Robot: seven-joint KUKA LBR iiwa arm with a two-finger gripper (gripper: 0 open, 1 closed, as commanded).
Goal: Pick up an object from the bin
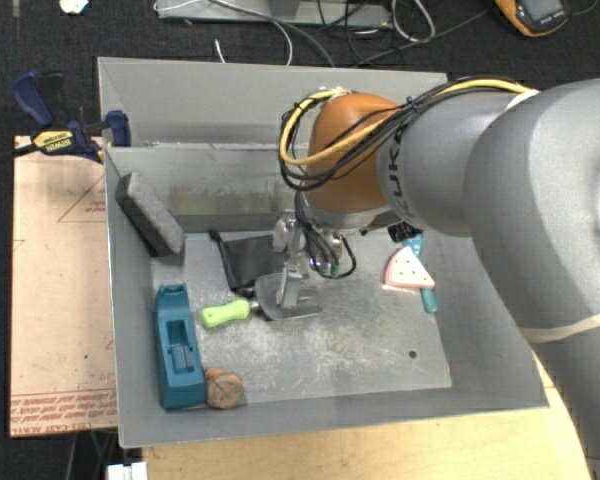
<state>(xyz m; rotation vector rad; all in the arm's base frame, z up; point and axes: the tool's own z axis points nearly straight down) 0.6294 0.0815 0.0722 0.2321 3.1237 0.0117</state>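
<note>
Writing: the only letters we can read are "KUK", running down the grey casing of the arm (500,198) just beside its orange wrist cover. We find no readable label on anything in the bin (380,368).

Gripper (292,298): low over the floor near the bin's middle, below the wrist cover and its looped cables. Whether it is spread or closed, we cannot tell; the wrist hides the tip.

Task's thing: a small tool (226,314) with a lime-green handle lies flat on the floor at 9 o'clock of the gripper. The handle points toward 9 o'clock. Its grey end runs in under the gripper tip, and we cannot tell whether that end is clasped or only covered.

Neighbours, taken from the gripper:
- black flat piece (242,260), 11 o'clock, just beside the tool.
- dark grey block (148,216), 10 o'clock, tilted against the left wall.
- blue stapler (178,348), 8 o'clock, lying lengthwise.
- brown lump (223,390), 7 o'clock, touching the stapler's near end.
- pink-and-white wedge (405,271), 3 o'clock, well apart from the tool.
</note>
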